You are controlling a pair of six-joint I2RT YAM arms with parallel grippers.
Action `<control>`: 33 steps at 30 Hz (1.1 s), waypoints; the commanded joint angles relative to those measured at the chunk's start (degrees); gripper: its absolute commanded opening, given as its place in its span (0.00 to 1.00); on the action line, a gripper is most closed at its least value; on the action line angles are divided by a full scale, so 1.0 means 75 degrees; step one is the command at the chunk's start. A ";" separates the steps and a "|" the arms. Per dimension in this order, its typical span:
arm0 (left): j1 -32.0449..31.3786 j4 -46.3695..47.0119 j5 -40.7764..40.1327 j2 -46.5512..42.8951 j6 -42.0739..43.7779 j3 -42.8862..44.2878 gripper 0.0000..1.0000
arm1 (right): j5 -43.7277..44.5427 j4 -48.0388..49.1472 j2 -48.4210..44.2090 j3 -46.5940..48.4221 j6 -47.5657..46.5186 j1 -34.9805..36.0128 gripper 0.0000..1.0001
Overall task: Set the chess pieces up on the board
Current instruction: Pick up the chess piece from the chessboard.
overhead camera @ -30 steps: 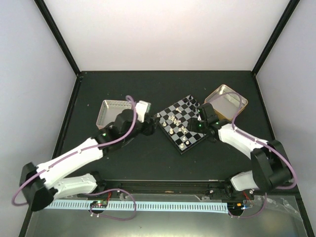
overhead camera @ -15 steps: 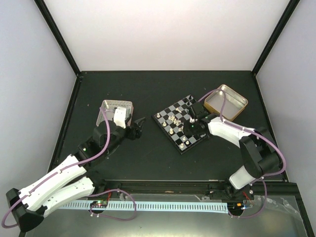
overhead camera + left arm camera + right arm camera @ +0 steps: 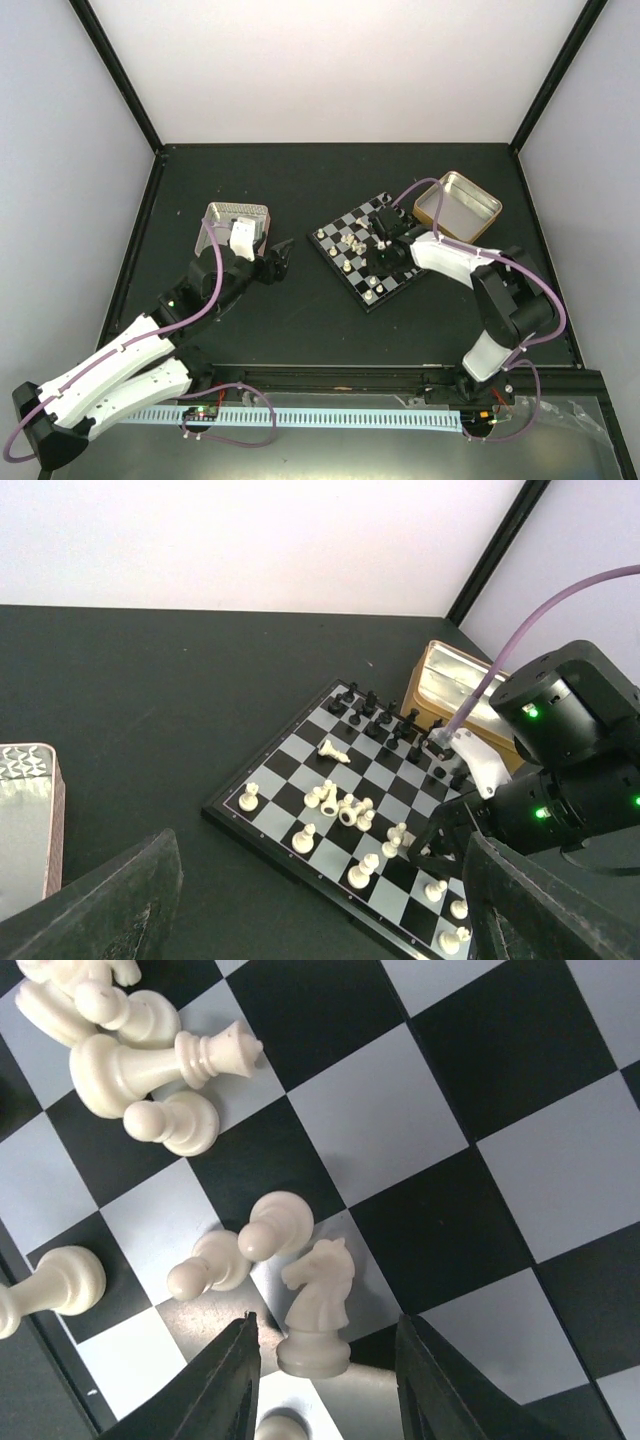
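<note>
On the board, right of the desk's centre, the right end effector stands open astride a white knight lying on its side without touching it, while the left end effector hangs open beyond the board's left edge.

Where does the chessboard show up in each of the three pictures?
Top view: board, right of centre, turned like a diamond.
Left wrist: board, lower middle to right.
Right wrist: board fills the picture, close up.
Shared landmark: the heap of fallen white pieces.
</note>
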 commanded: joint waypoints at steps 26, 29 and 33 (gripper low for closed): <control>0.0125 0.0257 0.0360 0.0509 -0.0224 0.0144 0.79 | 0.0648 0.0102 0.0166 -0.0326 -0.0185 0.0033 0.25; 0.0131 0.0265 0.0405 0.0579 -0.0253 0.0163 0.79 | 0.0664 -0.0038 0.0204 -0.0262 -0.0207 0.0033 0.25; 0.0128 0.0276 0.0459 0.0662 -0.0276 0.0184 0.79 | 0.0625 -0.0185 0.0202 -0.0252 -0.0324 0.0033 0.27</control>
